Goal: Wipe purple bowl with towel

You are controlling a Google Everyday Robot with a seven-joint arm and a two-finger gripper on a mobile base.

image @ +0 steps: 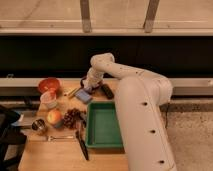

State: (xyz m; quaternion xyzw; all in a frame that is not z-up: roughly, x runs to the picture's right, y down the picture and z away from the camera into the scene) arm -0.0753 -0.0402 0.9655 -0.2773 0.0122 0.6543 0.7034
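My own arm [125,80] covers most of the purple bowl [84,82] behind the green tray [102,125]; my gripper [90,86], shut, sits over it, and any towel there is hidden. The dark stand left of the tray is cut off

The wooden table [60,155] bears a green tray [104,125], orange bowl [48,84], apple [54,117] — the gripper [90,86] at its far edge.

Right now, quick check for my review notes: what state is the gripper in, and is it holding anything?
Gripper: shut, down at the far side of the wooden table by the flat blue rectangular pad; whether it holds anything cannot be told.
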